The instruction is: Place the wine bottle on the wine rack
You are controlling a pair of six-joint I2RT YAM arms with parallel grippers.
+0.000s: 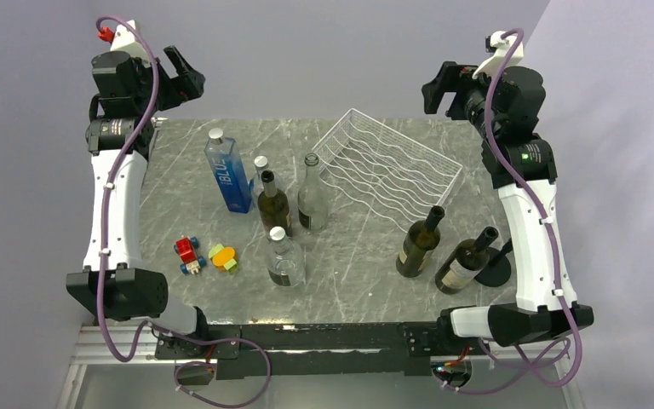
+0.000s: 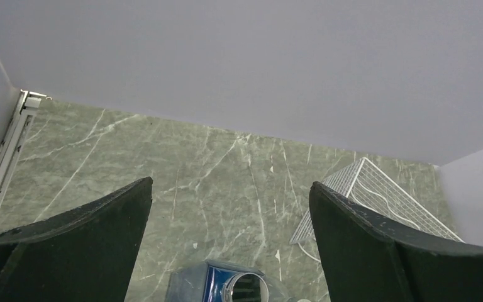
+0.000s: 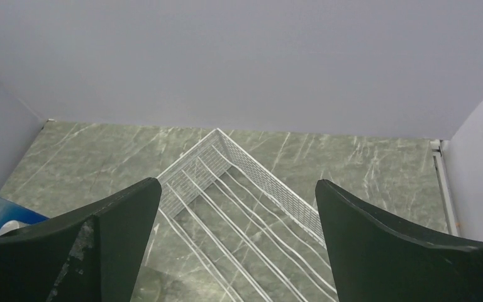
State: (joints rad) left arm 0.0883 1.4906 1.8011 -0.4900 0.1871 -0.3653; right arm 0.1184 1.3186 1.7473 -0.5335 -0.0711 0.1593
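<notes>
Both claws hang released and empty: the left gripper [image 1: 186,75] above the far left corner, the right gripper [image 1: 441,89] above the far right, probably parked high to keep the view clear. The wine rack [image 1: 387,166] sits bare at far right. A wine bottle [image 1: 419,243] stands upright nearer, beside another dark bottle [image 1: 467,262], likely within the right arm's reach. The table [image 1: 358,256] is grey-green marble and the walls [image 1: 306,51] are plain lilac.

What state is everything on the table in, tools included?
left tool, open, empty.
right tool, open, empty.
wine rack, empty.
rightmost wine bottle, standing.
second wine bottle, standing.
middle dark bottle, standing.
tall clear bottle, standing.
squat clear bottle, standing, capped.
blue bottle, standing, capped.
silver-capped bottle, standing, partly hidden.
</notes>
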